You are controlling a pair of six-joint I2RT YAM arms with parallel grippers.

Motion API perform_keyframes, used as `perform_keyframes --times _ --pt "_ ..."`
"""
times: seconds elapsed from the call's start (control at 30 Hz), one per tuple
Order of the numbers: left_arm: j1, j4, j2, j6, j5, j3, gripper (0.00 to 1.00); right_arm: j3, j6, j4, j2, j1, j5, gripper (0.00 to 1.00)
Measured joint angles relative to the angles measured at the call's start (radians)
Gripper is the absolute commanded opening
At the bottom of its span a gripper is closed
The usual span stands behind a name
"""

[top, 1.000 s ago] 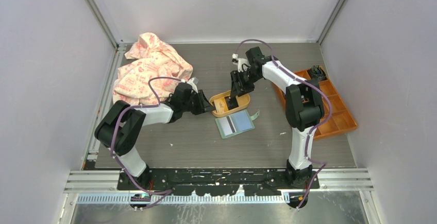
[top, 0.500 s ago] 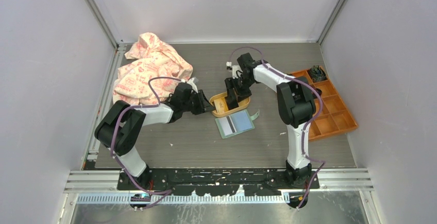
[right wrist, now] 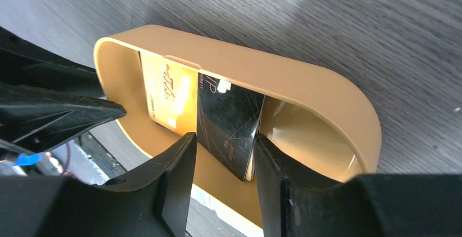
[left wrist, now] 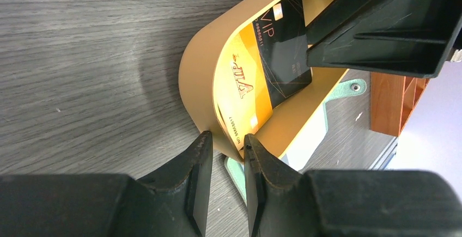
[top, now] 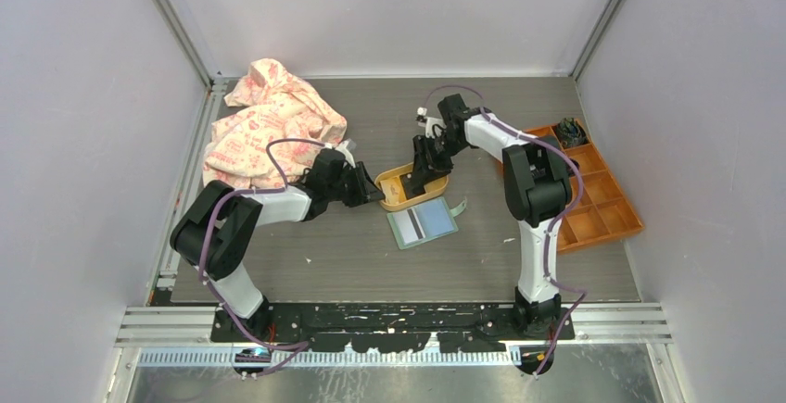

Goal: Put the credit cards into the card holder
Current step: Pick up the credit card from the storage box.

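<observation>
Left gripper (left wrist: 223,144): still clenched on yellow-orange tray (left wrist: 196,68) wall.
Right gripper (right wrist: 220,155): I've re-dipped it astride black VIP card (right wrist: 229,117), centre frame; grasp undeterminable, extraction likely next.
Card holder (top: 422,224): open just below tray.

The top view sits high above and behind the two arm bases. It faces down and forward from far enough back to take in the whole tabletop (top: 371,264). The left wrist view rides just behind the left end effector (left wrist: 223,152), very close and low, and looks along its fingers across the yellow-orange tray (left wrist: 199,68). The right wrist view looks past the right end effector (right wrist: 220,158) steeply down into that tray from its far side. Both wrist views share the tray's inside and the credit cards (left wrist: 286,57) there, and each catches the other's end effector. The top view holds all of this, small, near its centre.
</observation>
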Motion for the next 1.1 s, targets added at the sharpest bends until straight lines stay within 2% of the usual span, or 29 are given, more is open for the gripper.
perform_keyframes --times 0.33,0.57,0.73,0.9,1.1 --pt "0.003 -0.015 0.000 0.000 -0.007 0.000 0.28 -0.023 0.050 0.037 0.000 -0.045 -0.137 0.39" --pt "0.006 -0.019 0.000 0.000 -0.008 0.000 0.28 -0.023 0.079 0.053 0.000 -0.055 -0.202 0.38" --pt "0.007 -0.018 0.000 0.000 -0.008 0.001 0.28 -0.024 0.098 0.064 0.000 -0.051 -0.231 0.31" --pt "0.007 -0.018 0.000 0.000 -0.008 0.001 0.28 -0.024 0.117 0.072 0.000 -0.044 -0.261 0.32" --pt "-0.003 0.002 0.000 -0.001 -0.003 0.001 0.28 -0.029 0.115 0.066 0.000 -0.010 -0.216 0.34"
